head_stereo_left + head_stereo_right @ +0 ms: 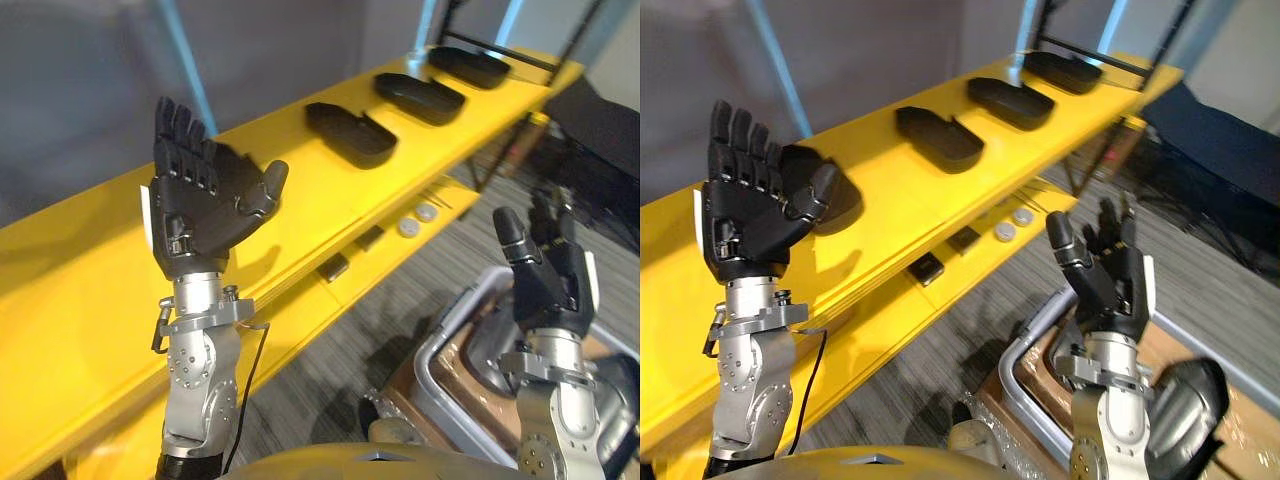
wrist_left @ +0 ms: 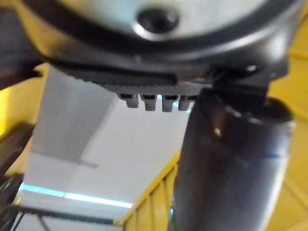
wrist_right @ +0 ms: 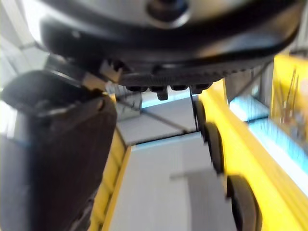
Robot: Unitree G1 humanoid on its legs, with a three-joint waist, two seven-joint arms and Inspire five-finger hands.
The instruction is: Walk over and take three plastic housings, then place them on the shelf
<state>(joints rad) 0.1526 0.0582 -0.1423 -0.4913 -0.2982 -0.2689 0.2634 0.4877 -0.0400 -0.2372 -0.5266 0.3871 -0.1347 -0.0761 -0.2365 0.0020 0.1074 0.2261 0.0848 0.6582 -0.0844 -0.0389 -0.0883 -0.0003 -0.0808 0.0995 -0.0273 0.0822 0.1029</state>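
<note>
the left hand [image 1: 205, 205] is up in the air in front of the yellow shelf [image 1: 90, 290]. its fingers are straight and spread, and it holds nothing. further along, three black housings [image 1: 350, 133] lie in a row on top of the shelf, each a little apart from the next. no hand touches them. under them, on the lower board [image 1: 300, 325], sit two small round discs [image 1: 417, 220] and two small dark blocks [image 1: 333, 267]. to the right, the right hand [image 1: 548, 270] is up too, fingers loose and apart, nothing in it. it hangs over a grey bin [image 1: 445, 325] low down, with brown card [image 1: 420, 385] inside.

i think the putting part does not look done, since more housings are still in the bin, and both hands are free. the next move, i guess, is to turn toward the bin. the left arm should keep clear of the shelf edge so it does not knock anything. the bin is close on the right side, so it could get in the way of a step.
</note>
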